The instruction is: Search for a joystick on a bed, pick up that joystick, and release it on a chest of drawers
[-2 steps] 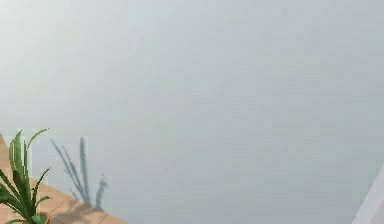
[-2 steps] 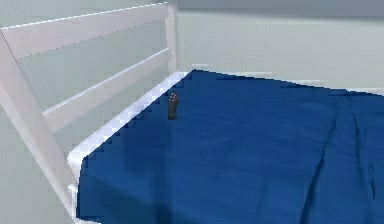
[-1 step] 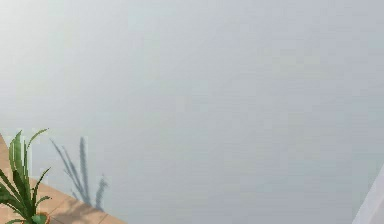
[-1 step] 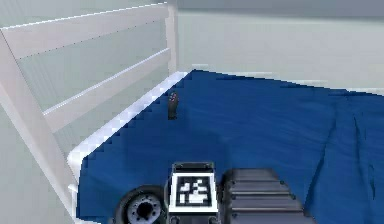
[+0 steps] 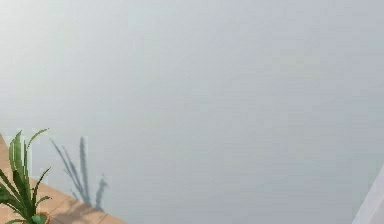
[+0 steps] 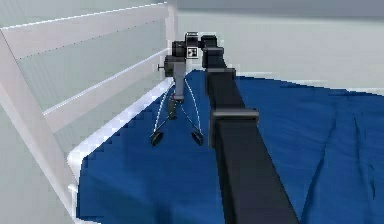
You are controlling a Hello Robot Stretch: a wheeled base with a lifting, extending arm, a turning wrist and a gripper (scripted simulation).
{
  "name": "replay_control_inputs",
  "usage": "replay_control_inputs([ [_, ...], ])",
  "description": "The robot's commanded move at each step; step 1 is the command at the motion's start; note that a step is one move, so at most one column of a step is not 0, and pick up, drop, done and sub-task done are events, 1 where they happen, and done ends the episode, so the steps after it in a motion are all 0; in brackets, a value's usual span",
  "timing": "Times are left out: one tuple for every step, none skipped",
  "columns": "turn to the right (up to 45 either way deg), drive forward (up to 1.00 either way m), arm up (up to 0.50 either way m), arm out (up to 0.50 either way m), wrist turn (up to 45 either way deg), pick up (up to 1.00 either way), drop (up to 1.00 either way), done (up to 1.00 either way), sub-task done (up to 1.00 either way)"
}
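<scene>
In the arm side view a bed with a blue cover (image 6: 310, 130) and a white slatted end rail (image 6: 90, 75) lies under my arm. The dark arm bar (image 6: 235, 130) reaches up over the cover to one white marker square (image 6: 190, 45). Left of it sits the gripper's dark body, and its thin fingers (image 6: 157, 132) hang down toward the cover. The gripper (image 6: 180, 138) is close to the rail. A small dark shape (image 6: 182, 108) sits between the fingers, against the blue cover. I cannot tell what it is, nor whether the gripper holds anything.
The forward view faces a plain grey wall (image 5: 200, 90) at close range. A green spiky plant (image 5: 22, 185) stands at its bottom left on a wood-coloured surface (image 5: 75, 210). A pale edge (image 5: 375, 200) shows at the bottom right corner.
</scene>
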Motion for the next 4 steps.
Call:
replay_control_inputs([
  [0.0,0.0,0.0,0.0,45.0,0.0,0.0,0.0,0.0],
  [0.0,0.0,0.0,0.0,45.0,0.0,0.0,0.0,0.0],
  [0.0,0.0,0.0,0.0,45.0,0.0,0.0,0.0,0.0],
  [0.0,0.0,0.0,0.0,27.0,0.0,0.0,0.0,0.0],
])
